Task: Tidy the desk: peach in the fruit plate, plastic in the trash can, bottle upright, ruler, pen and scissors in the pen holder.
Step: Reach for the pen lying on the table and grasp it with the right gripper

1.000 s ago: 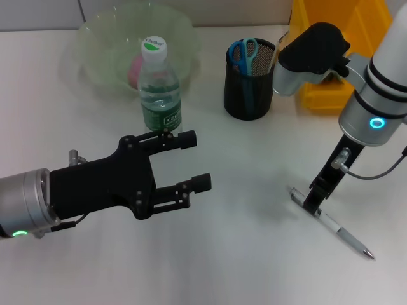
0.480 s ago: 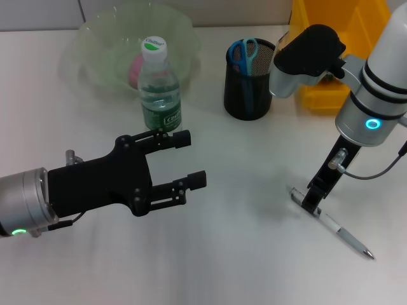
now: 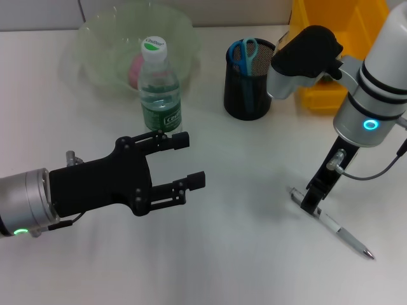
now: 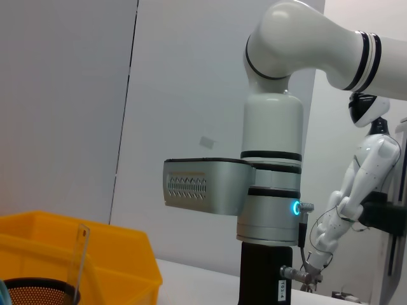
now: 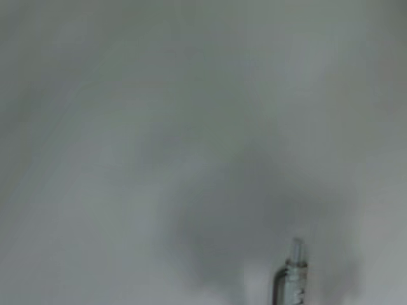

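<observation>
A white pen (image 3: 332, 223) lies on the table at the right. My right gripper (image 3: 311, 201) points straight down onto its far end, and the pen's clear end (image 5: 290, 279) shows in the right wrist view. The black mesh pen holder (image 3: 248, 82) holds blue-handled scissors (image 3: 244, 53) and a clear ruler (image 4: 81, 253). Upright beside the green fruit plate (image 3: 172, 28) stands the bottle (image 3: 159, 89), and a pink peach (image 3: 135, 70) lies in the plate. My left gripper (image 3: 196, 159) hovers open and empty in front of the bottle. The bottle is plastic.
A yellow bin (image 3: 340, 38) stands at the back right behind the right arm, seen also in the left wrist view as the yellow bin (image 4: 95, 260). White table surface stretches between the two grippers and along the front.
The right arm has shifted slightly to the left above the pen, which has not moved. The left gripper has drifted a little back to the left.
</observation>
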